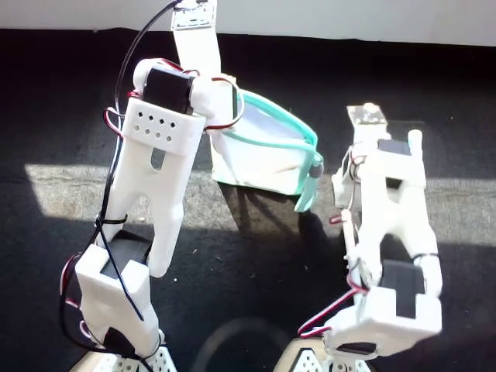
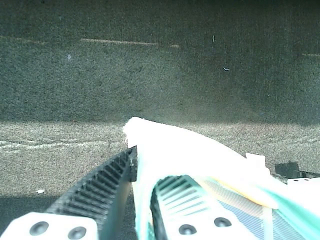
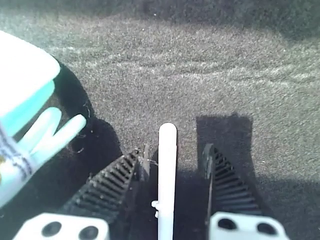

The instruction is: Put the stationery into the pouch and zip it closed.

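Black fuzzy cloth covers the table (image 1: 256, 263). Your pouch (image 1: 260, 167) sits on it near the far side, between the two arms, partly in a strip of sun. The pouch is see-through and white with a teal zip (image 1: 291, 122) round its top. That zip gapes wide, so the mouth is open. Your left gripper (image 2: 145, 167) pinches one edge of the pouch. One black finger is outside the wall and the other shows through it from inside, with hardly any gap between them. That looks like a good hold to keep the mouth up. Your right gripper (image 3: 172, 150) is just beside the pouch's other end, close to the two teal pull tabs (image 3: 52, 131) that hang off it. Its fingers stand apart, and a thin white stick (image 3: 167, 175), maybe a pen, runs down the middle between them. The stick sits closer to one finger, with a clear gap to the other, so you cannot be sure from here that it is gripped. Something pale yellow and stripy shows through the pouch wall in the left wrist view, but you cannot tell what it is. So I think you are about in the middle of the job. The pouch is held and open, the white stick has yet to go in, and the zip must be pulled shut after that.
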You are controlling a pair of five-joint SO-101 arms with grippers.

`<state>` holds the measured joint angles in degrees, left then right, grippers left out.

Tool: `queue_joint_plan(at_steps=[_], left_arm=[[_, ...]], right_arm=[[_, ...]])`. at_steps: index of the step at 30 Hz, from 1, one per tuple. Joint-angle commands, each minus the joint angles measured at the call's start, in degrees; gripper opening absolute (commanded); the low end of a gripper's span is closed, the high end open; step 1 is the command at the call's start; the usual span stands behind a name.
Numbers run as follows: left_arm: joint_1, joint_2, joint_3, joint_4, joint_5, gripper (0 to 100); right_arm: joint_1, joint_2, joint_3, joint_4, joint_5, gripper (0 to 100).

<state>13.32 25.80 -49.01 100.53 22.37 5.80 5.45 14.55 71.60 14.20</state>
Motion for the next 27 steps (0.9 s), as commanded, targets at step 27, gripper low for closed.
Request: queue_joint_plan(at_steps=[27], left_arm=[[-0.04,2.07,0.48,0.35,-0.7,1]], right_arm=[[-0.4,15.69,-12.79,8.04,5.63,18.0]])
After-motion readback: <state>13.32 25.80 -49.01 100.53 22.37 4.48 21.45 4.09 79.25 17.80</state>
